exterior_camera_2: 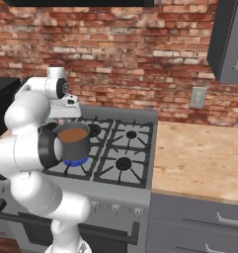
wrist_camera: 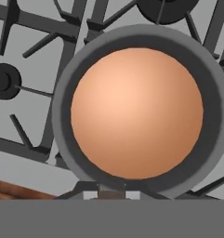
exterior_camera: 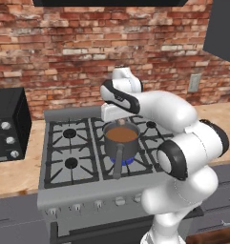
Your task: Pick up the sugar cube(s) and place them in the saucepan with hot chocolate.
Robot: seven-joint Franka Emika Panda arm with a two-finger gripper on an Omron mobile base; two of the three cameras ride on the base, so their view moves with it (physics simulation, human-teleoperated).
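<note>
Saucepan with hot chocolate (exterior_camera: 121, 141), dark grey with 1 long straight handle pointing toward the front of the stove (exterior_camera: 64, 157), stands on a front burner over a blue flame, its brown liquid smooth and unbroken in the hand view (wrist_camera: 136, 111). Sugar cube: none can be made out on the stove, on the wooden counter (exterior_camera_2: 199, 158) or on the liquid; the fingertips are cropped at the bottom of the hand view, where a small pale patch may or may not be a cube. Gripper (exterior_camera: 117, 112) hangs directly above the pan's mouth, pointing straight down, with the wrist just over the far rim; its fingers are drawn nearly together, and whether they pinch a cube cannot be told. Judged step: the carry is over and the release above the pan is in hand. Next move, if a cube is held: spread the fingers while centred over the liquid, then lift clear without touching the rim. Behind stands a brick wall (exterior_camera_2: 140, 59); a black oven (exterior_camera: 9, 126) sits beside the stove.
</note>
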